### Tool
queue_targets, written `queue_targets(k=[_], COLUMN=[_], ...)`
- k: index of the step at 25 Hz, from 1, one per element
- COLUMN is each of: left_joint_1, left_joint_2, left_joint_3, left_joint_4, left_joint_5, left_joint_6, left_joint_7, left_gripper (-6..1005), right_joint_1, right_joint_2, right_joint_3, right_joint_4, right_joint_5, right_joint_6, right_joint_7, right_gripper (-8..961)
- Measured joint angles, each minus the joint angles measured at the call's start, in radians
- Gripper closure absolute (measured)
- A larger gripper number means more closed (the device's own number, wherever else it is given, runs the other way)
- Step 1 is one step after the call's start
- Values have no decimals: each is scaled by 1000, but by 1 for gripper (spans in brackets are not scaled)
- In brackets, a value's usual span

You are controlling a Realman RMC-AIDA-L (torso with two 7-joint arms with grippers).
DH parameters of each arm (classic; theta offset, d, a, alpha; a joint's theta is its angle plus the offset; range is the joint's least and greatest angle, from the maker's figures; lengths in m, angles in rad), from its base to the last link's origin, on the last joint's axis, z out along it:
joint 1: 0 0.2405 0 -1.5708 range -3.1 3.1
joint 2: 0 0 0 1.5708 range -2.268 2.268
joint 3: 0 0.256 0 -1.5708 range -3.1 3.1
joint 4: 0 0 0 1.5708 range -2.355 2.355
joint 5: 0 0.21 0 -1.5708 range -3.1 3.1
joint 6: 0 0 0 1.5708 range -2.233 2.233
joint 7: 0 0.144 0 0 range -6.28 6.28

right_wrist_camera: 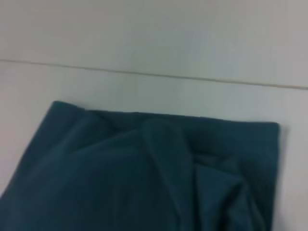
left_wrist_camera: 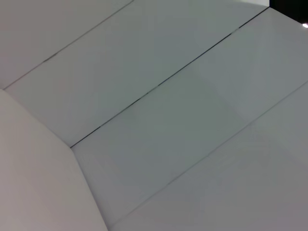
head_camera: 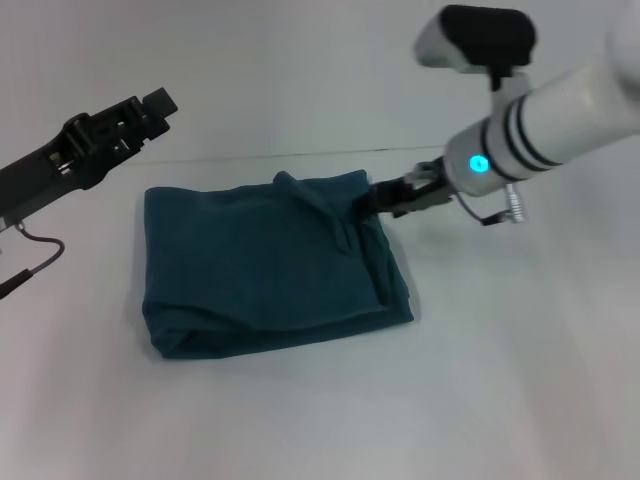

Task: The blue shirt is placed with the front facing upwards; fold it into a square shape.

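The blue shirt lies on the white table as a plain teal, roughly square folded bundle, with a raised crease running toward its far right corner. No print shows. My right gripper sits low at the shirt's far right edge, touching the cloth where the crease ends. The right wrist view looks down on the shirt and its far edge. My left gripper hangs in the air beyond the shirt's far left corner, well apart from it. The left wrist view shows only bare white wall panels.
The white table runs all around the shirt, with a thin seam line just beyond the shirt's far edge. A cable loops under my left arm at the left border.
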Motion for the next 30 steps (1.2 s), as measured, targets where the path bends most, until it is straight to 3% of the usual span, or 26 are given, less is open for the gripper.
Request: queue_targets(k=[7, 11, 16, 26, 30], left_joint_1=[-4, -13, -43, -40, -48], left_joint_2=[1, -3, -6, -6, -6], left_joint_3=[-2, 4, 15, 29, 31], left_joint_4=[3, 2, -13, -20, -20], left_joint_5=[-3, -19, -22, -24, -24], left_joint_6=[0, 0, -3, -18, -21], left_joint_7=[-4, -2, 7, 8, 10], left_gripper=[554, 554, 553, 553, 554], right_joint_1=[79, 109, 113, 112, 117], right_joint_2=[14, 19, 23, 25, 35], right_joint_3=[-38, -40, -37, -30, -34], right_joint_4=[81, 122, 133, 120, 119], right_joint_5=[-10, -112, -203, -172, -169], right_joint_6=[62, 102, 128, 128, 131], right_joint_7=[19, 82, 130, 117, 108], right_gripper=[196, 196, 196, 196, 197])
